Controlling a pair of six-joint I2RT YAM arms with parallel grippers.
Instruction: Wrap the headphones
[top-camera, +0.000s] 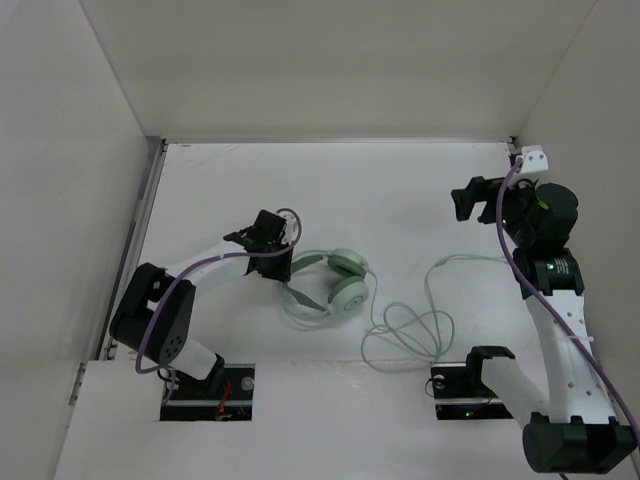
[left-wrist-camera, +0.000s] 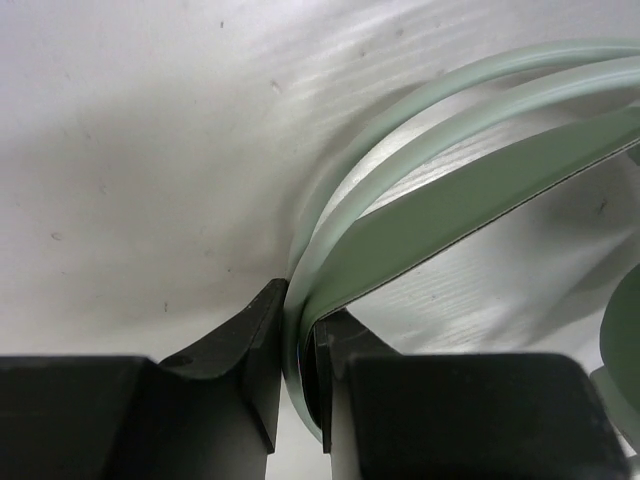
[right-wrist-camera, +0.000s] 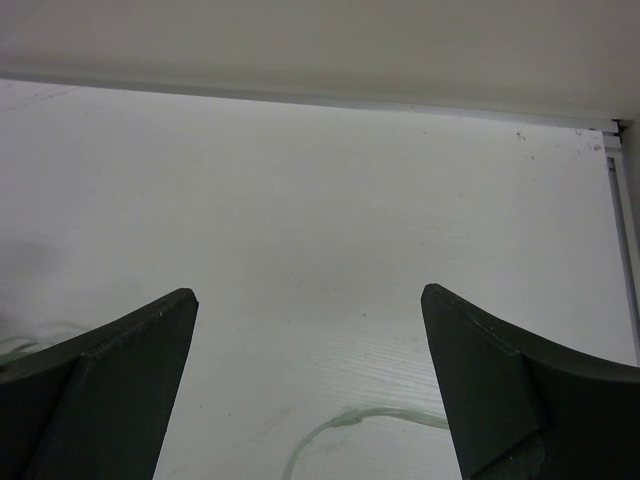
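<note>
Gripping: left pincer (left-wrist-camera: 300, 310) clamped on the headband (left-wrist-camera: 450, 200) of the headphones (top-camera: 350, 293).
Cable (top-camera: 432, 280): loops between both pincers, nearer the right pincer (right-wrist-camera: 308, 292), which is wide open and empty.

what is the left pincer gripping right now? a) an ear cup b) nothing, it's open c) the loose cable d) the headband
d: the left wrist view shows the left pincer shut on the thin green headband of the headphones, while the cable lies loose on the table.
</note>
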